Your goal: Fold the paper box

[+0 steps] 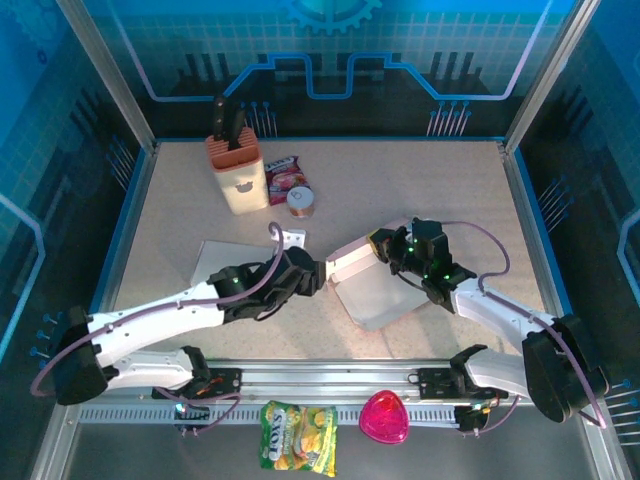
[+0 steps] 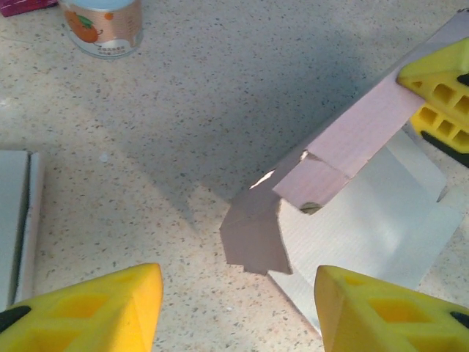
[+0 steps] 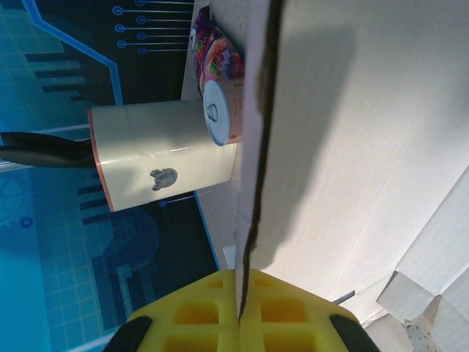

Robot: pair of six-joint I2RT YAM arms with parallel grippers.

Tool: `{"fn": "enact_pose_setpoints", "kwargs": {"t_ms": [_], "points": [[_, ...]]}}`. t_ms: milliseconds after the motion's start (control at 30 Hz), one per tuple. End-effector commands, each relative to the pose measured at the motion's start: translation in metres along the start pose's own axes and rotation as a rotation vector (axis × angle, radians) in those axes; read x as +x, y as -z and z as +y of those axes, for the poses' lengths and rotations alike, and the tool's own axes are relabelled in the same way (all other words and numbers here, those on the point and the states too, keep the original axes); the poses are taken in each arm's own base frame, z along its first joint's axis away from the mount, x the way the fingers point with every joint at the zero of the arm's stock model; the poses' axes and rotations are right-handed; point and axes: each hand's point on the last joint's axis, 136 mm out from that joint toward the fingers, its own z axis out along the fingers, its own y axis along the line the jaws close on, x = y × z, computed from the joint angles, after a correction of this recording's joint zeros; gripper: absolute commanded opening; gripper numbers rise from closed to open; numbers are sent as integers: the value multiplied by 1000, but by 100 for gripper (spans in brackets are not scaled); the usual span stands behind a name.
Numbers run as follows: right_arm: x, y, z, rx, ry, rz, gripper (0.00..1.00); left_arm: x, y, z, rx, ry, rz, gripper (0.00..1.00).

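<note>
- Back left of the worktop [image 1: 450, 190]: a knife block [image 1: 236, 172] with dark handles sticking up. A snack packet [image 1: 284, 177] and a small can [image 1: 301, 201] sit just to its right, all well apart from the box.
- Left of centre: a flat white card piece [image 1: 222, 262] lies on the worktop beside the left arm. It does not touch the box.
- In front of the arm bases, off the worktop: a yellow-green snack bag [image 1: 298, 437] and a pink rounded object [image 1: 384, 418].
- Task item: the paper box [image 1: 378, 288] lies centre-right on the worktop between the two arms. It is open, with its floor panel flat and one long wall raised.
- The right gripper [image 3: 238, 286] is clenched on that raised wall, and the card edge runs straight between its yellow fingers.
- The left gripper [image 2: 238, 282] is released, its fingers spread wide with nothing between them. It hovers just off the box's left corner, where a loose corner flap lies directly ahead.
- Hard to read: in the top view the left gripper is dark against its arm and cable, so I cannot tell whether it touches the box.
- In the right wrist view the box wall covers the right half.
- In the left wrist view the card piece and the can are cut off at the frame edges.
</note>
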Motion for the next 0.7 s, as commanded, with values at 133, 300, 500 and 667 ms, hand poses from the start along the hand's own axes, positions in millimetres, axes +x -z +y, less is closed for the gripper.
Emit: {"fn": "enact_pose_setpoints", "kwargs": {"t_ms": [133,300,500,667], "points": [[2,2,0,3,-53,9,0,-16,-12,-21,46,120,53,57],[-1,9,0,51,-109,23,0,-17,6,-67,230,130,39,66],[-4,13,8,46,-144,55,0,7,-1,-67,154,57,108,84],[-2,18,8,52,-142,59,0,8,-9,-68,168,99,83,95]]}}
